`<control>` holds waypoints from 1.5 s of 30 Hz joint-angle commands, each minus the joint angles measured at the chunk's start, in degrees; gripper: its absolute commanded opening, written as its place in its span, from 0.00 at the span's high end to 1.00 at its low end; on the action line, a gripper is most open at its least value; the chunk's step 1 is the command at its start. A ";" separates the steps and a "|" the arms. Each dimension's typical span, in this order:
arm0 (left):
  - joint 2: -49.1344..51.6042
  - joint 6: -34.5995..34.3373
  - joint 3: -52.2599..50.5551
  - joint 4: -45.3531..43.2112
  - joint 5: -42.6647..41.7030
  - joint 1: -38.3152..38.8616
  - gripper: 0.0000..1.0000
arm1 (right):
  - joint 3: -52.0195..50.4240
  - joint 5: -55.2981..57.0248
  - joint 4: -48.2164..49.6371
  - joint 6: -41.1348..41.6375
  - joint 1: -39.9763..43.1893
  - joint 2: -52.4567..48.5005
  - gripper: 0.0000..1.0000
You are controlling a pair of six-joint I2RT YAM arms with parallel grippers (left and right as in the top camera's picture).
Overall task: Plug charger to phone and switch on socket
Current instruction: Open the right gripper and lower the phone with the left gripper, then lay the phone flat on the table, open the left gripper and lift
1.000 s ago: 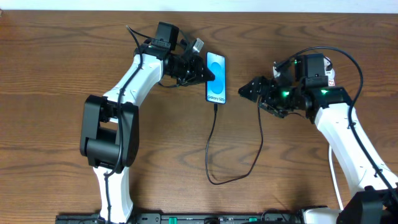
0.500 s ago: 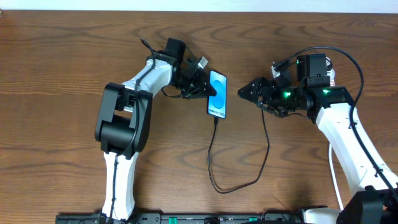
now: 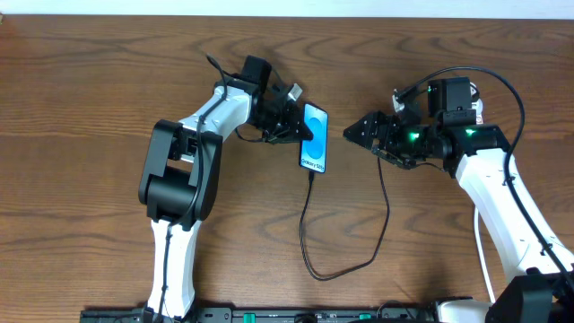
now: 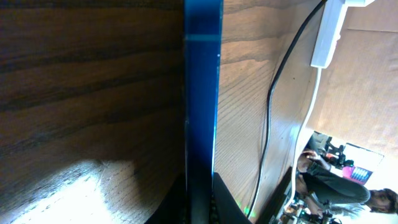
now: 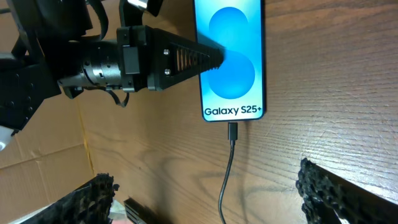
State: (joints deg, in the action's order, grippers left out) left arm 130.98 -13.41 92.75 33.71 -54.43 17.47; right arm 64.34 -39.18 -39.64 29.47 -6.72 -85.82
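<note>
Where the phone (image 3: pixel 314 136) lies screen-up on the wooden table (image 3: pixel 81 135), the charger (image 3: pixel 387 215) is plugged into the end below its "Galaxy S25+" strip. The black cable loops away from that end and climbs back past the phone's right side. The left gripper (image 3: pixel 307 133) is clamped on the phone's left edge, one finger (image 5: pixel 180 59) lying over the screen. Right of the phone and apart from it, the right gripper (image 3: pixel 357 133) faces it, jaws spread wide. Farther that way, the left wrist view catches an end of the white socket (image 4: pixel 326 31).

Blue-screened phone (image 3: pixel 316 144) lies screen up, black charger (image 5: pixel 233 133) plugged into its bottom edge.
</note>
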 commanded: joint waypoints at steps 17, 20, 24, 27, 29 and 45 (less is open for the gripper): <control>-0.85 1.36 0.42 2.47 5.70 0.13 0.70 | 0.42 5.95 -3.43 -0.20 0.26 0.31 0.01; -0.85 1.36 0.42 2.51 5.70 0.13 0.65 | 0.42 7.39 -4.35 -0.17 0.26 0.31 0.01; -0.85 1.33 0.42 2.56 8.15 0.13 0.53 | 0.42 11.06 -6.03 0.57 0.26 0.31 0.01; -0.85 1.31 0.42 3.54 11.37 0.13 0.41 | 0.42 14.12 -7.15 0.92 0.26 0.31 0.01; -0.85 1.29 0.42 4.46 14.27 0.11 0.33 | 0.42 17.33 -8.22 1.31 0.28 0.31 0.01; -12.72 0.63 0.61 12.15 43.60 -1.51 0.08 | 0.96 25.77 -14.36 2.60 5.29 0.31 0.01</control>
State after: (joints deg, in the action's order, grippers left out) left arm 124.60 -13.26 93.65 45.30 -23.59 16.47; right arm 64.34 -14.72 -53.43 31.59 -3.79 -85.82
